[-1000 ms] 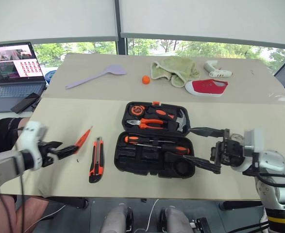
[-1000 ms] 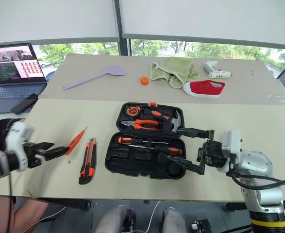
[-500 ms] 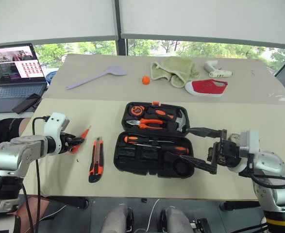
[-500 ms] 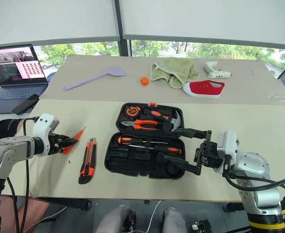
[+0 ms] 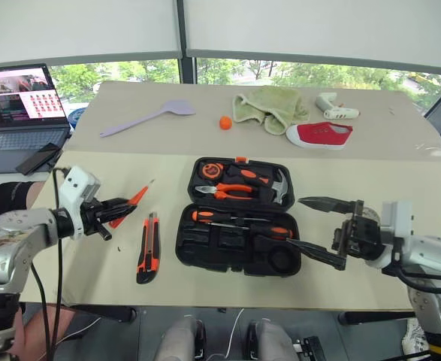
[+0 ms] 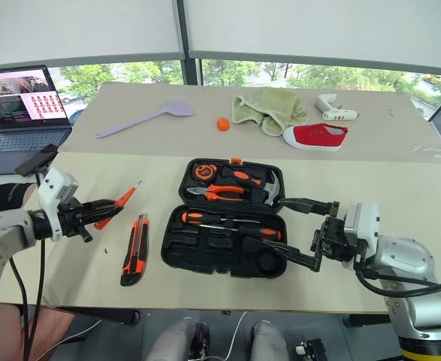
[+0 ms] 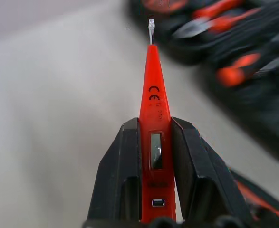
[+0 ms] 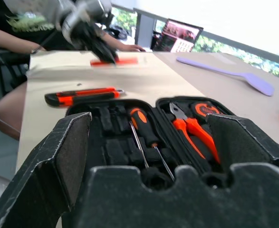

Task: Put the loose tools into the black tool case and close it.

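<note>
The black tool case lies open in the middle of the near table, with two black-and-orange screwdrivers in its front half and pliers and a hammer in the back half. My left gripper is shut on the slim orange tester screwdriver, held just above the table left of the case, tip toward the case. The orange-black utility knife lies flat between that gripper and the case. My right gripper stands open at the case's right end, with nothing between its fingers.
A laptop and a phone sit at the far left, where a person sits. On the far table lie a lilac spatula, an orange ball, a green towel, a red shoe and a white gun-shaped tool.
My left gripper has shut on the tester screwdriver, rolled its wrist and lifted the tool off the table, a little toward the case. The right gripper has stayed in place.
</note>
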Robot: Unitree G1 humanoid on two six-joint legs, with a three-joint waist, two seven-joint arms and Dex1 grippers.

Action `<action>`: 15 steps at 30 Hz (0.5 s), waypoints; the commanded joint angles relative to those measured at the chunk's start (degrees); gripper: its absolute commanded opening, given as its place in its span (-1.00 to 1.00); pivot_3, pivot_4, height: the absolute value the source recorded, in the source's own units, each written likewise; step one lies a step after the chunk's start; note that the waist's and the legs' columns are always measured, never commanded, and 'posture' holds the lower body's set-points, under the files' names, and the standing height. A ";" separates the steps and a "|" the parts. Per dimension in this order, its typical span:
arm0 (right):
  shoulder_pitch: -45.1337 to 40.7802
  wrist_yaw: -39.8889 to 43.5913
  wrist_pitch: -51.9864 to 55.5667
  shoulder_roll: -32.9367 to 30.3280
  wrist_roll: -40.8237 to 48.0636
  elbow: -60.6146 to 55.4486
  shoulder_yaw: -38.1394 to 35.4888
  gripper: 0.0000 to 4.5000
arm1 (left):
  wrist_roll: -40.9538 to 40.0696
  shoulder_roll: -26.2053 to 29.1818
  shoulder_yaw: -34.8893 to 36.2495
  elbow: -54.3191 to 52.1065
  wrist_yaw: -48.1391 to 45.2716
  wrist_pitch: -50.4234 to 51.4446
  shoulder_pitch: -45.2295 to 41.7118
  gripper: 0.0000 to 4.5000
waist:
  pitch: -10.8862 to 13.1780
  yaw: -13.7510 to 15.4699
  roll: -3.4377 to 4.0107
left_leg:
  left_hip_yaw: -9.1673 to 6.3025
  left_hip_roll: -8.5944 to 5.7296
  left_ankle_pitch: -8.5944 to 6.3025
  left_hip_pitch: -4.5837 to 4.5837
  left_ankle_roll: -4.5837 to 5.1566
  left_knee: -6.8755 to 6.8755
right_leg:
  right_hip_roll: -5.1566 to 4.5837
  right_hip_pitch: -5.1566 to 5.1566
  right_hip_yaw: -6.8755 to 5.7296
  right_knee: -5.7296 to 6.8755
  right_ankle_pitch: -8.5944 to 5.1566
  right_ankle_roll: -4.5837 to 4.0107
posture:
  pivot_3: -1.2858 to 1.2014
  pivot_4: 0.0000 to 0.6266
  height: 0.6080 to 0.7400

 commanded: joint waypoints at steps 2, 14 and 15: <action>3.70 0.27 1.78 -3.16 1.78 -2.43 -5.83 1.00 | 4.34 -1.53 -13.68 -1.40 -10.56 -2.53 -11.12 -0.81 | 0.01 0.63 0.00 | 0.02 -0.04 0.00 -0.03 0.06 0.02 | 0.05 0.07 -0.04 0.02 0.00 0.02 | 0.03 -0.52 1.00; 9.11 -2.08 4.64 -3.70 2.25 -7.57 -8.61 1.00 | 21.77 -13.70 -35.89 6.05 -11.78 -4.75 -27.23 -0.81 | 0.07 -0.12 -0.12 | 0.07 0.03 0.36 -0.30 0.87 0.21 | 0.90 0.01 0.14 0.03 0.05 0.15 | 0.03 -0.52 1.00; 9.27 -2.20 4.72 -3.65 2.24 -7.75 -8.68 1.00 | 22.32 -13.92 -36.17 6.31 -11.77 -4.80 -27.31 -0.81 | 0.07 -0.08 -0.12 | 0.06 0.03 0.36 -0.30 0.87 0.21 | 0.90 0.01 0.13 0.03 0.05 0.15 | 0.03 -0.52 1.00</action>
